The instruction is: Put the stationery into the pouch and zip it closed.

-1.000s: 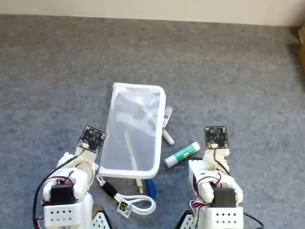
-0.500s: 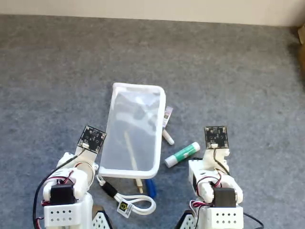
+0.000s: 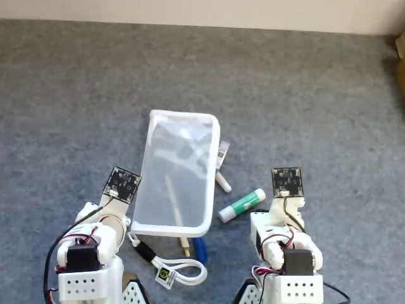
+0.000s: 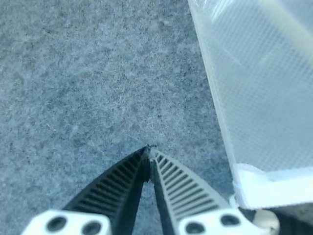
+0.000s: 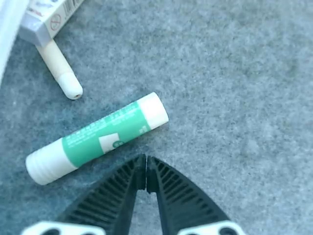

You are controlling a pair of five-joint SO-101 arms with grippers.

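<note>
A translucent white mesh pouch [image 3: 178, 174] lies flat on the grey carpet between the two arms, with something long under it. A green and white glue stick [image 3: 242, 204] [image 5: 96, 138] lies just beyond my right gripper [image 5: 145, 161], which is shut and empty. A white pen [image 3: 222, 182] [image 5: 59, 72] and a small white box [image 3: 222, 154] [image 5: 49, 16] lie beside the pouch's edge. A blue item [image 3: 200, 248] sticks out at the pouch's near end. My left gripper [image 4: 148, 150] is shut and empty, on the carpet beside the pouch [image 4: 259, 93].
A white looped cord [image 3: 180, 272] with a black end and a tag lies near the arm bases. Grey carpet [image 3: 304, 101] stretches open on all sides. A pale wall strip [image 3: 202, 12] runs along the far edge.
</note>
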